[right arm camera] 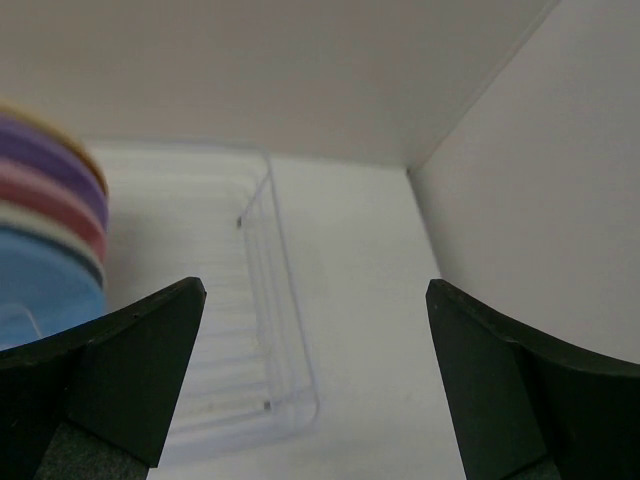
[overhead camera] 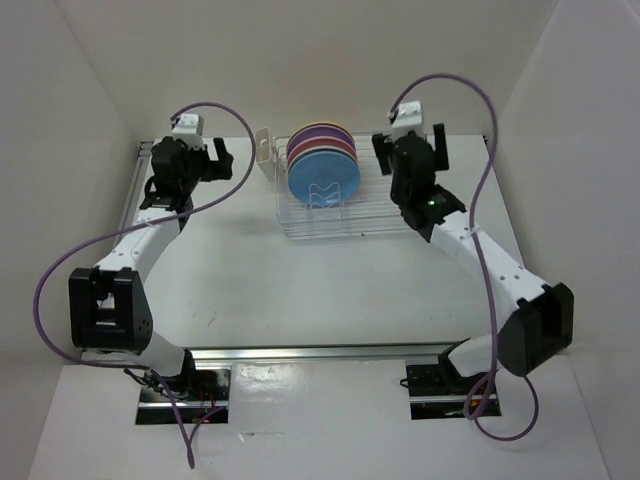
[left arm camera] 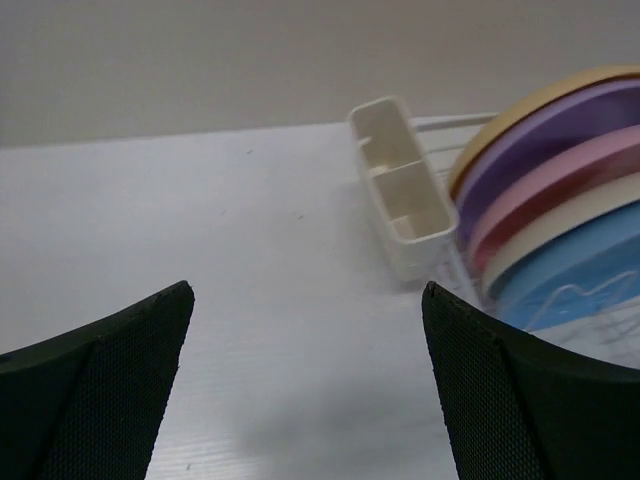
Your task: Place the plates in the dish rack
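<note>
Left pincer mine, released, fingers wide; right pincer same. Plates upright in dish rack, far centre, between my pincers. Open white table nearer. Walls close left, right, far.

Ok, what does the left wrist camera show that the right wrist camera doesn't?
Only the left wrist view shows the white cutlery cup. Only the right wrist view shows the dish rack end beyond the plates and the side wall. Both show the plates standing on edge in the rack, and each shows its own open fingers: left gripper, right gripper.
</note>
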Robot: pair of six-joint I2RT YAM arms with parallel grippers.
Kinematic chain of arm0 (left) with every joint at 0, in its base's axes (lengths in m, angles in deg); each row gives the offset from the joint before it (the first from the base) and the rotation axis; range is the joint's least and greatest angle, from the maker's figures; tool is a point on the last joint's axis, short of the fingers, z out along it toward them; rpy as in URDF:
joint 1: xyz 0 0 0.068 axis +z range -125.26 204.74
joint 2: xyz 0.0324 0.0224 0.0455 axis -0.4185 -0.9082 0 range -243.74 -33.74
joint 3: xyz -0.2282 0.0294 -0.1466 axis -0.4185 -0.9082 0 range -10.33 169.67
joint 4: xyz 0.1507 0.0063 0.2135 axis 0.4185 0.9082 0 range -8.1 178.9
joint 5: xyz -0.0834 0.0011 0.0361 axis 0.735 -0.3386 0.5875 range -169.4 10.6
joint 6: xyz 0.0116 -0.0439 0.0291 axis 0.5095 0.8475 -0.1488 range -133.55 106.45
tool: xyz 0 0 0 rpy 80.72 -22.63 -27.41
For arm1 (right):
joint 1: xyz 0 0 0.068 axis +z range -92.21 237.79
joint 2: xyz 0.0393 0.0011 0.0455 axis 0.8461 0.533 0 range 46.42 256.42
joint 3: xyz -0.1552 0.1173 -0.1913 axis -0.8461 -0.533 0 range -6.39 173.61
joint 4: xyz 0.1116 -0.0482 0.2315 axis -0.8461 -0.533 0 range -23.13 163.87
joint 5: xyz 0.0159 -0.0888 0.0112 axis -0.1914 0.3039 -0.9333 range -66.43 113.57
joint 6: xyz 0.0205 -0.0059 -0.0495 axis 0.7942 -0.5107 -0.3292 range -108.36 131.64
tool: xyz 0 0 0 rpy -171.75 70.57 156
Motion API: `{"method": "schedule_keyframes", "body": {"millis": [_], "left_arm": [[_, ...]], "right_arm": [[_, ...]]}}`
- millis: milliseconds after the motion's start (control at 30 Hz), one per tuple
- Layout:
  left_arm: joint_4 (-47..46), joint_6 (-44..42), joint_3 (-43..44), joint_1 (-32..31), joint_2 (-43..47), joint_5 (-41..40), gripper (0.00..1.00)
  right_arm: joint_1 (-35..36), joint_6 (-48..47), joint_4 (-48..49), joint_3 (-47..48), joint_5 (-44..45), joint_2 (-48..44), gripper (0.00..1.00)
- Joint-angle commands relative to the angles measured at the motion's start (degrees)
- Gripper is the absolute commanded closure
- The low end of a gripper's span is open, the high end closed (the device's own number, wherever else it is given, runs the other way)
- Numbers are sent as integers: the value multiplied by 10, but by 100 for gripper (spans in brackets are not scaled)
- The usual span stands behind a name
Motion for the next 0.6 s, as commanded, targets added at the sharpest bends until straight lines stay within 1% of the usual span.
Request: {"method": "schedule_keyframes", "body": {"millis": [0,33,100,133,167,233,300,333,400,433,500,567], "left_arm": [[-18,-21,67,-26,50,57,0],[0,-28,117,-26,42,57,0],[22,-40,157,-26,37,57,0],[32,-40,189,-26,37,62,0],[37,-40,203,-26,31,63,0],[43,-30,222,-26,26,63,0],[38,-24,223,-31,21,51,0],[38,-16,223,-31,21,51,0],[58,-16,223,-38,21,39,0],[64,-29,223,-38,29,39,0],[64,-35,223,-43,36,27,0],[59,-48,223,-43,37,22,0]], "right_arm": [[-3,-59,98,111,7,-63,0],[-3,-59,93,164,-11,-63,0],[-3,-59,79,202,-42,-63,0],[-3,-59,71,229,-74,-63,0],[-3,-59,63,237,-83,-57,0],[-3,-59,69,219,-89,-50,0],[-3,-59,74,198,-89,-45,0],[3,-49,49,197,-89,-38,0],[18,-43,30,209,-66,-30,0],[30,-43,25,215,-57,-30,0],[30,-43,31,215,-52,-30,0],[30,-57,61,195,-57,-42,0]]}}
